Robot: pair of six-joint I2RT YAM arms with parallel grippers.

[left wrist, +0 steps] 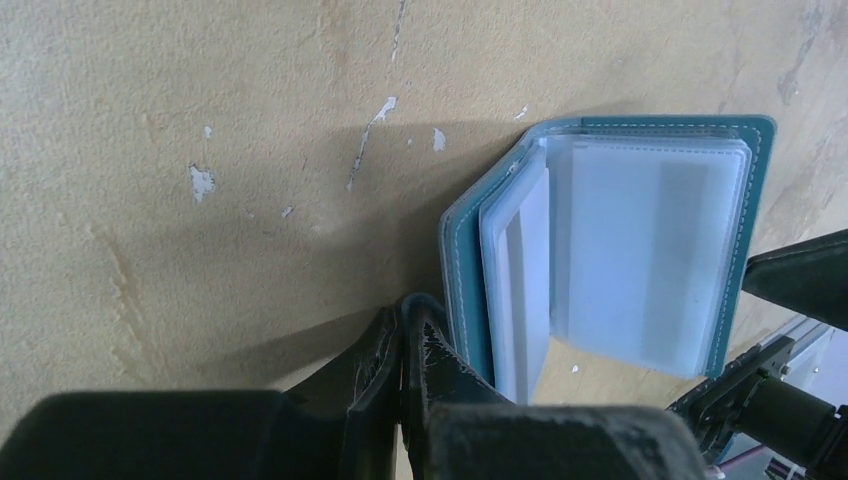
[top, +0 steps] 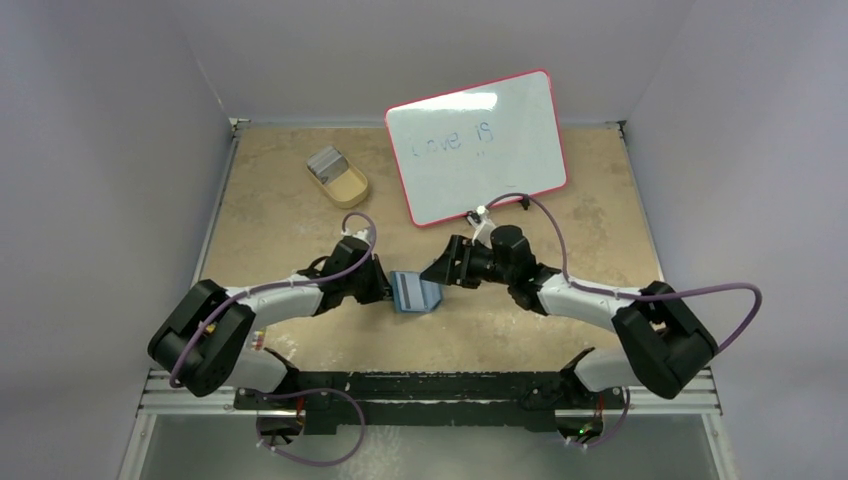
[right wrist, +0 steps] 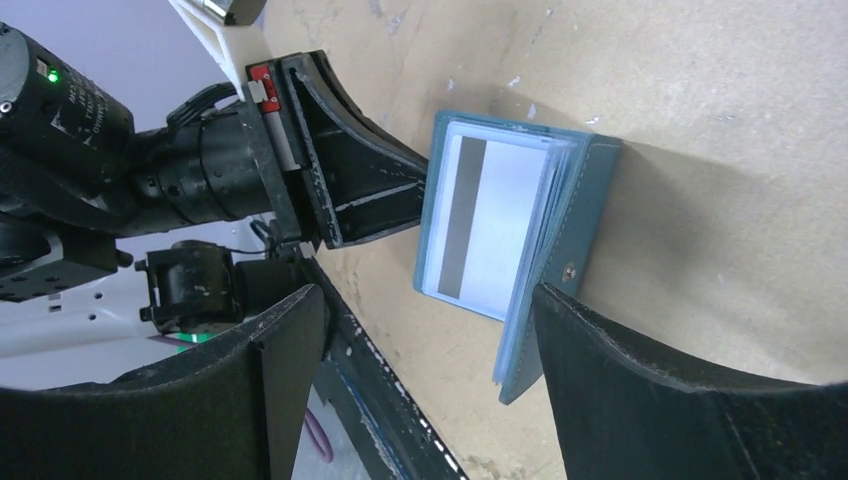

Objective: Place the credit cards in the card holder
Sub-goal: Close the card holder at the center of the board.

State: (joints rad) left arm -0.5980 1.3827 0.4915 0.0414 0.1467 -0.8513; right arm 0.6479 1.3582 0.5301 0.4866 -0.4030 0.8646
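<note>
Card holder [top: 415, 292] sits just ahead of my bases, between my two claws, open like a book on the surface [top: 590, 210] with its clear sleeves [left wrist: 640, 240] fanned. My left claw [left wrist: 403, 318] is pinched tight, tips pressed against the holder's teal edge. Whether a sliver of cover is caught between them, I cannot tell. If that contact slips, the holder skates away or flops closed. My right claw [right wrist: 420, 300] is spread wide, one finger on either side of the holder, gripping nothing. The cover with the snap [right wrist: 570, 250] looks raised on that side, just beside my finger. A careless closing could fold it over the sleeves or shove the whole holder into my left claw. One sleeve shows a dark stripe, maybe a card inside, too unclear to call

Further out, at the far left, the credit cards [top: 325, 162] lie stacked in the tan tray [top: 355, 190], well apart from the holder, and neither claw has one. That's the real trouble: fetching means one claw leaves, and an unheld holder may shut. Thin stacked cards could lift two together or slide off. Beyond, the whiteboard [top: 475, 150] stands propped near my right arm's reach, and a wide swing could clip it
</note>
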